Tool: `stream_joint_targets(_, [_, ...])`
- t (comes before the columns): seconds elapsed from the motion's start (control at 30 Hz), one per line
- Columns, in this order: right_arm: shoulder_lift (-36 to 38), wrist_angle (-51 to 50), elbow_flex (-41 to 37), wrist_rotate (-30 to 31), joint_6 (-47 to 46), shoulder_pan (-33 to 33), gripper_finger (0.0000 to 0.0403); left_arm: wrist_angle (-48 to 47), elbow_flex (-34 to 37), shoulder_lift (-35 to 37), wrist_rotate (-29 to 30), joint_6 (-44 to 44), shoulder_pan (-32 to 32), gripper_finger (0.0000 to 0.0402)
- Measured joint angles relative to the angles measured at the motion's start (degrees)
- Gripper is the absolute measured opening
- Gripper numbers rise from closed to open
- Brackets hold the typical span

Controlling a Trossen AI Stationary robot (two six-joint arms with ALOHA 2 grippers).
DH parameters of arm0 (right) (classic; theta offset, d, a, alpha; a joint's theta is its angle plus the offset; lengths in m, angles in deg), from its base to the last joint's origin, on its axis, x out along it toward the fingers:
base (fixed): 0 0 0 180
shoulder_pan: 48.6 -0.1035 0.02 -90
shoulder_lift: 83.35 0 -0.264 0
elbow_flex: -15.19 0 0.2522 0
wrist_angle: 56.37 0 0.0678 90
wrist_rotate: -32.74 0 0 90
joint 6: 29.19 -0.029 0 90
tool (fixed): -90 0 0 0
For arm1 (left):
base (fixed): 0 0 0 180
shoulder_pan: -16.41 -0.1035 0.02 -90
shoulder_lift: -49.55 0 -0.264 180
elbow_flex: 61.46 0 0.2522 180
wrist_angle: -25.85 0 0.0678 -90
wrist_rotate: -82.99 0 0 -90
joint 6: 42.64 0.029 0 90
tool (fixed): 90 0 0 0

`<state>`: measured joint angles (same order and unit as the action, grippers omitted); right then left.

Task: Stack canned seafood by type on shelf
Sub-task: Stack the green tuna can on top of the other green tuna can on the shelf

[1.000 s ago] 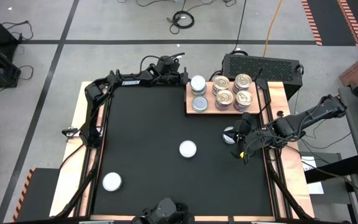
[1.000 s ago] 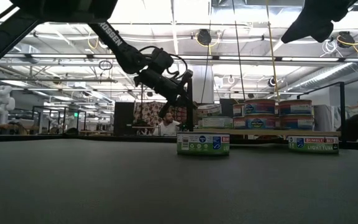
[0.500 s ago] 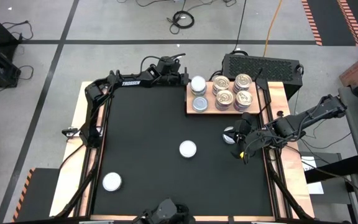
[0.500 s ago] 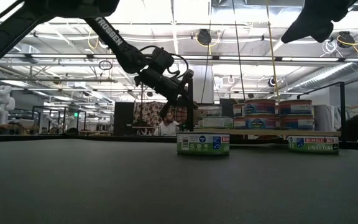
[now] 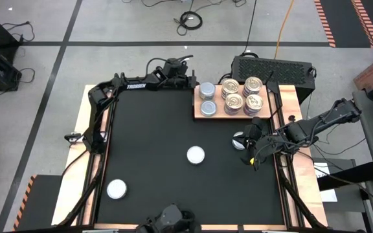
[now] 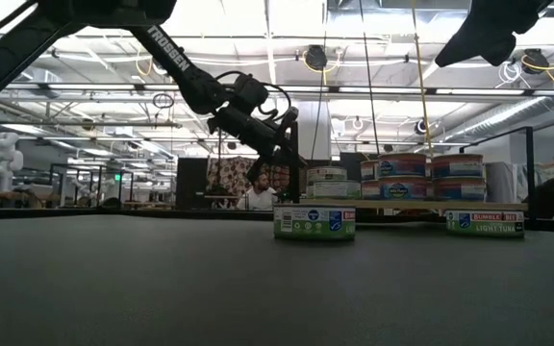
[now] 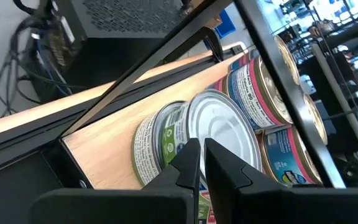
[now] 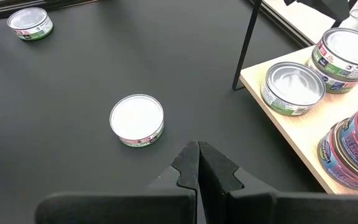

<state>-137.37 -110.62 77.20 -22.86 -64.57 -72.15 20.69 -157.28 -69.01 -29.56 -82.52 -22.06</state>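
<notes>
tin (image 5: 238, 140) half hidden under right gripper (image 5: 247, 137); label unreadable.

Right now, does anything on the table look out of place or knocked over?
Nothing looks tipped, spilled or dented. The only strays are three cans lying on the black mat, off the wooden shelf: one mid-mat, one near the mat's front left corner, and one by the right gripper.

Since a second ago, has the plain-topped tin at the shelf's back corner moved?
Yes: the tin was tilted and has settled level onto the tin beneath it.
</notes>
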Motion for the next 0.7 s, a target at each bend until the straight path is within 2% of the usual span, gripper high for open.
stream_joint_targets(0.17, [-0.01, -0.02, 0.00, -0.23, 0.02, -0.01, 0.0000, -0.16, 0.00, 0.04, -4.32, 1.37, -1.41, 0.0024])
stream_joint_targets(0.47, [-0.02, -0.02, 0.00, -0.22, 0.55, 0.00, 0.0000, -1.89, 0.00, 3.22, -3.13, 5.97, -3.01, 0.0024])
stream_joint_targets(0.7, [-0.02, 0.04, 0.00, -0.22, 0.20, 0.00, 0.0000, -11.81, 0.02, 8.82, -3.04, 15.61, -5.16, 0.0024])
